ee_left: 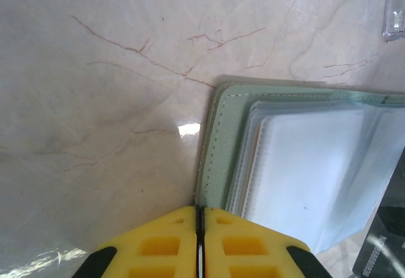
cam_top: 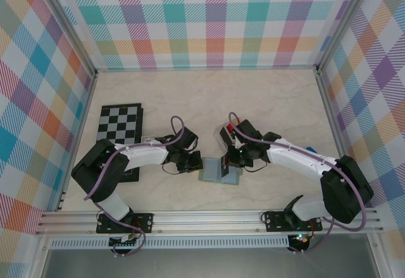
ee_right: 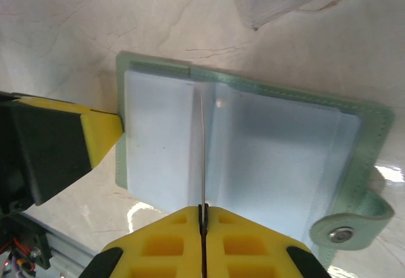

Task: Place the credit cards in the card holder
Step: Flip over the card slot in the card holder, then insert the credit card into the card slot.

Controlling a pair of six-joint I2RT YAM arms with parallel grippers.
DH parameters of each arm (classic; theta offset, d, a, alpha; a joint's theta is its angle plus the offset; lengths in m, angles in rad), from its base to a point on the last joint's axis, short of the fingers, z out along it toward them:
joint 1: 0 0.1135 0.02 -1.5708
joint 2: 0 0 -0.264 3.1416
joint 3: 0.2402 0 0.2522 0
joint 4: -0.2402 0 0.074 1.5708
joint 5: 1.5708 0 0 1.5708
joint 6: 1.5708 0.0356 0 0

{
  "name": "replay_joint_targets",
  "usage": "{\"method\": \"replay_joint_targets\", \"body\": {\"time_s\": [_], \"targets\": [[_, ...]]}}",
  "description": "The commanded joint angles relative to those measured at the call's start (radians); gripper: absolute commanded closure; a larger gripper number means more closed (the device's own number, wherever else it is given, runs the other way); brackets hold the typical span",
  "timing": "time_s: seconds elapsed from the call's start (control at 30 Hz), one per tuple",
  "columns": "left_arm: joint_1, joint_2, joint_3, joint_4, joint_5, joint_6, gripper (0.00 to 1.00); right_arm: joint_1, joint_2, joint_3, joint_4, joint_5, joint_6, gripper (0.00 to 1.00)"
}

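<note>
Right pincer clamps a card; left pincer apparently nips card holder rim. Risk: holder slips, card misses pocket ahead.

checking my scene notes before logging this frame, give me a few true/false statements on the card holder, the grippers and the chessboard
1. The card holder lies open on the table. True.
2. The chessboard sits on the right arm's side. False: it is on the left arm's side.
3. The left gripper is closed on the card holder's edge. True.
4. The right gripper stands wide open. False: it is shut on a thin card, seen edge-on over the clear sleeves.
5. The snap tab is fastened. False: it lies loose beside the open holder.
</note>
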Motion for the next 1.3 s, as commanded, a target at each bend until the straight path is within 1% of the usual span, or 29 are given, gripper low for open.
{"method": "replay_joint_targets", "body": {"time_s": [0.0, 0.03, 0.1, 0.2, 0.3, 0.53, 0.7, 0.87, 1.07, 1.27], "targets": [[-0.015, 0.002, 0.004, 0.008, -0.006, -0.009, 0.92, 0.006, -0.029, 0.041, -0.088, 0.088, 0.001, 0.93], [-0.015, 0.000, 0.005, 0.006, -0.008, -0.008, 0.92, 0.006, -0.044, 0.043, -0.107, 0.119, 0.002, 0.93], [-0.015, -0.009, 0.001, 0.003, -0.015, -0.007, 0.92, 0.006, -0.082, 0.040, -0.104, 0.127, -0.009, 0.93], [-0.015, -0.024, -0.007, 0.013, -0.020, -0.008, 0.92, 0.006, -0.106, 0.026, -0.044, 0.069, -0.020, 0.93], [-0.015, -0.029, -0.011, 0.016, -0.020, -0.008, 0.92, 0.007, -0.083, -0.009, 0.049, -0.001, 0.020, 0.93], [-0.016, -0.025, -0.029, 0.022, -0.019, -0.016, 0.92, 0.007, -0.061, -0.126, 0.224, -0.057, 0.096, 0.94], [-0.016, -0.019, -0.032, 0.028, -0.013, -0.023, 0.93, 0.006, -0.046, -0.167, 0.279, -0.068, 0.116, 0.94], [-0.016, -0.022, -0.038, 0.033, -0.012, -0.028, 0.92, 0.006, -0.021, -0.214, 0.387, -0.108, 0.156, 0.94], [-0.017, -0.025, -0.047, 0.043, -0.011, -0.038, 0.92, 0.006, 0.019, -0.246, 0.460, -0.130, 0.186, 0.94], [-0.019, -0.027, -0.049, 0.044, -0.015, -0.045, 0.92, 0.006, 0.019, -0.294, 0.549, -0.152, 0.207, 0.94]]}}
